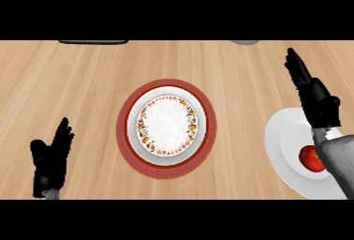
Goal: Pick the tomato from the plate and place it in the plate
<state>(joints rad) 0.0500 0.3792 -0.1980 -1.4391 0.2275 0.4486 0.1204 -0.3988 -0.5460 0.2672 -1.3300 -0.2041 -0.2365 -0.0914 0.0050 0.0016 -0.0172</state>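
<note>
Tomato [311, 158] on the white plate [282, 140] at the frame's right edge, both hands empty.

Right hand [313, 93] sits in the upper right with straight fingers pointing up the frame, beyond that plate; its grey forearm [340, 161] crosses the plate and partly covers the tomato. Left hand [52, 158] rests in the lower left, fingers straight and up. A patterned plate [167, 124] lies at centre on a red plate [166, 168], well apart from both hands, on the wooden counter [69, 84].
</note>
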